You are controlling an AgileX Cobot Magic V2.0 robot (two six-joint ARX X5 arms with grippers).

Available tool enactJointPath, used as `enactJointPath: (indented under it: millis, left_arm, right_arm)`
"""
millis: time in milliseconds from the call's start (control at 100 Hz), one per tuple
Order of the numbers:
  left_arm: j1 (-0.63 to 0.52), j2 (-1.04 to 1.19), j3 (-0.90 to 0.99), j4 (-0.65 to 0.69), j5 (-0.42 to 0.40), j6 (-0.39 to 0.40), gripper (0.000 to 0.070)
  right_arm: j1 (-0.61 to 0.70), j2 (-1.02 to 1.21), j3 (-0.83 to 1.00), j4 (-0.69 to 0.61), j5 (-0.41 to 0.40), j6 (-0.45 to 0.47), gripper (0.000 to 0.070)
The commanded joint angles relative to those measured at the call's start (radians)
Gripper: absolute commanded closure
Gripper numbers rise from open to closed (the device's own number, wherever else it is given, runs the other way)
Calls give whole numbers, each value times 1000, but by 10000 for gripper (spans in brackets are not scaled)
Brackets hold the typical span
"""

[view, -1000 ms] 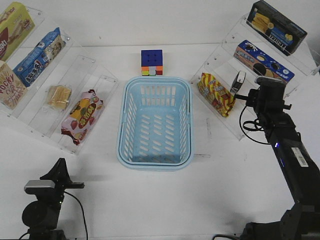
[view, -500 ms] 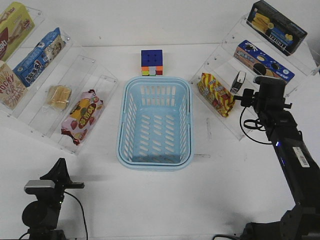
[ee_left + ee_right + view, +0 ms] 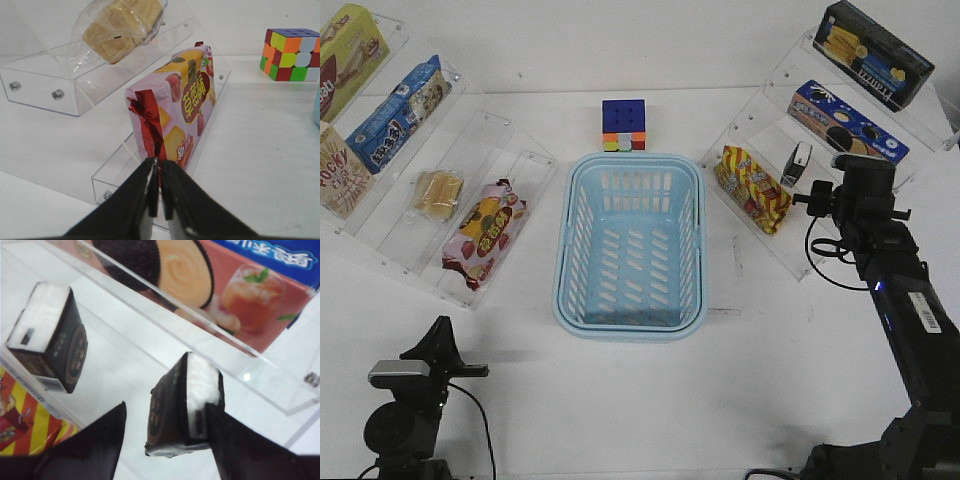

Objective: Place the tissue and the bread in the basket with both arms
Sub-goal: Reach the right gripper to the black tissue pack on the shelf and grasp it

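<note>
The light blue basket (image 3: 632, 245) stands empty in the middle of the table. The bread (image 3: 438, 193) lies on the left clear shelf; it also shows in the left wrist view (image 3: 120, 27). My left gripper (image 3: 159, 162) is shut and empty, low at the front left (image 3: 442, 332), pointing at a pink strawberry snack packet (image 3: 180, 107). My right gripper (image 3: 166, 407) is open at the right shelf (image 3: 810, 196). One tissue pack (image 3: 185, 405) stands on edge between its jaws, against one finger. A second tissue pack (image 3: 50, 337) stands beside it (image 3: 799, 163).
A Rubik's cube (image 3: 623, 125) sits behind the basket. A red-and-yellow snack packet (image 3: 752, 187) lies on the right shelf's lowest step, with a blue cookie box (image 3: 845, 125) above. Clear acrylic stepped shelves (image 3: 510, 160) flank the basket; more boxes fill the left one.
My right arm has shifted to the right along the shelf, away from the one tissue pack that shows in the front view. The left arm has not moved.
</note>
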Motion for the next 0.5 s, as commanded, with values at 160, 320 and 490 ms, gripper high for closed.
enactJointPath:
  millis: [160,320,490]
  left_arm:
    - [-2,-2,-20,11,3,-9,699]
    - [-2,-2,-20,11,3,-9,699]
    - [-2,-2,-20,11,3,-9,699]
  right_arm:
    - [18,-50,27,48,35,-38,329]
    - [9,-57,28,-17,27,-44,329]
    - [-8,-31,28,-34,27,-45,328]
